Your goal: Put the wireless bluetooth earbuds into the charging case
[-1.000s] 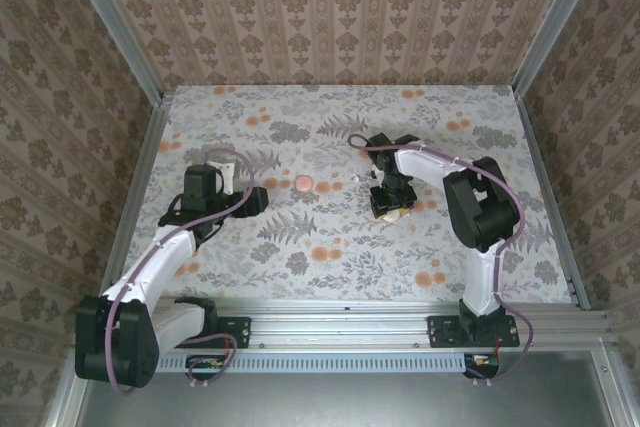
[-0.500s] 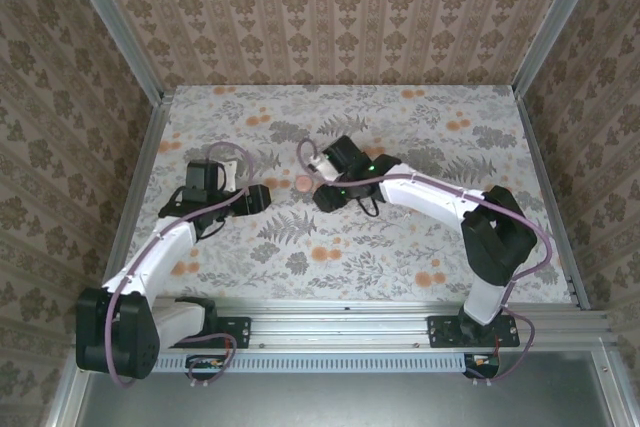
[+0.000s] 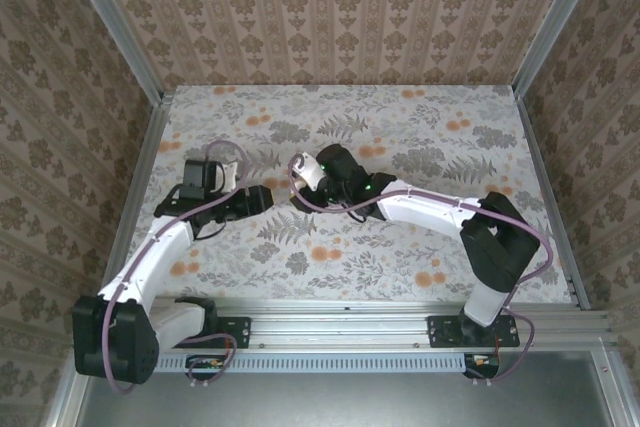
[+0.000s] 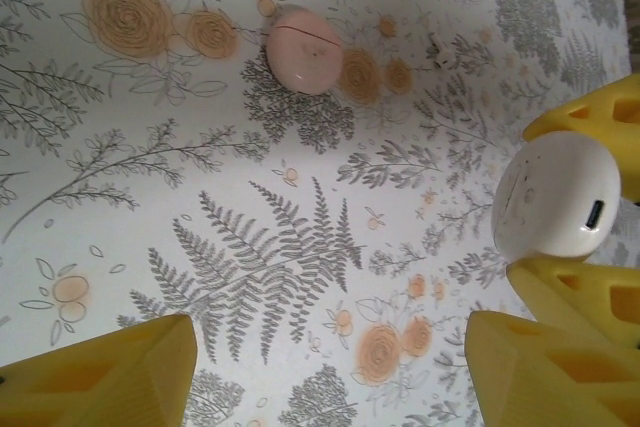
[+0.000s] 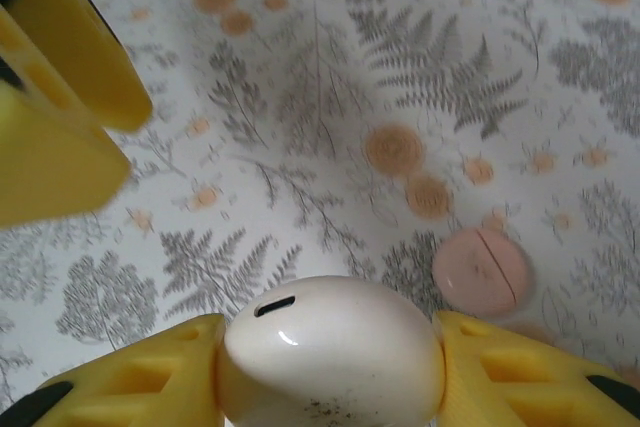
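Plainly cream-white, egg-smooth charging case [image 5: 330, 342], dark slot, in right claw [image 5: 328, 372].

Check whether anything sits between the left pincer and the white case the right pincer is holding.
Nothing visible: the left pincer is open, with only bare table between it and the white case. The right pincer clamps the case's sides; the pink disc lies well off that line.

Walls [image 3: 330, 7]: beige damask-stripe wallpaper on three sides. Tabletop [image 3: 400, 247]: white covering, grey fern and orange flower print. Aluminium posts [image 3: 110, 22] run up the corners, aluminium rail [image 3: 350, 312] along the near edge, grey metal panel [image 3: 350, 402] below. Lighting even, soft shadows.
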Controlling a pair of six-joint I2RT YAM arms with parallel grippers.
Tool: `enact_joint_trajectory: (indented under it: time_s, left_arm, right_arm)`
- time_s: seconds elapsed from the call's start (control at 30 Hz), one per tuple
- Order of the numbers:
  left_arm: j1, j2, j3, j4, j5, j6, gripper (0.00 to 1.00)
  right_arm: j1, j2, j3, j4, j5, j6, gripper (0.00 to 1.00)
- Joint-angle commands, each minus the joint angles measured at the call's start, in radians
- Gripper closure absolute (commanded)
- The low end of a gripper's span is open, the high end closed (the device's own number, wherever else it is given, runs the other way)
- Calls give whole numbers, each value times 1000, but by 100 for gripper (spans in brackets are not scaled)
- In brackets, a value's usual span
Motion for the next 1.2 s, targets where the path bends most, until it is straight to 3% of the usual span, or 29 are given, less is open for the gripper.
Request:
enact_joint_trajectory:
  time_s: [0.0,0.23,0.83,1.17]
  left_arm:
    - [-8,-18,49,-48,61,-26,29]
    - [-8,-22,77,-70,128,-34,30]
    - [-32,-68,91,-109,180,27,33]
    - [-35,-97,87,-40,221,1,33]
  right_arm:
    - [7,-59,-37,128,-45,-31,58]
    - [7,-78,-65,202,-85,-49,58]
    - [7,-68,-87,304,-201,-69,58]
    - [17,-59,-76,250,-190,-152,57]
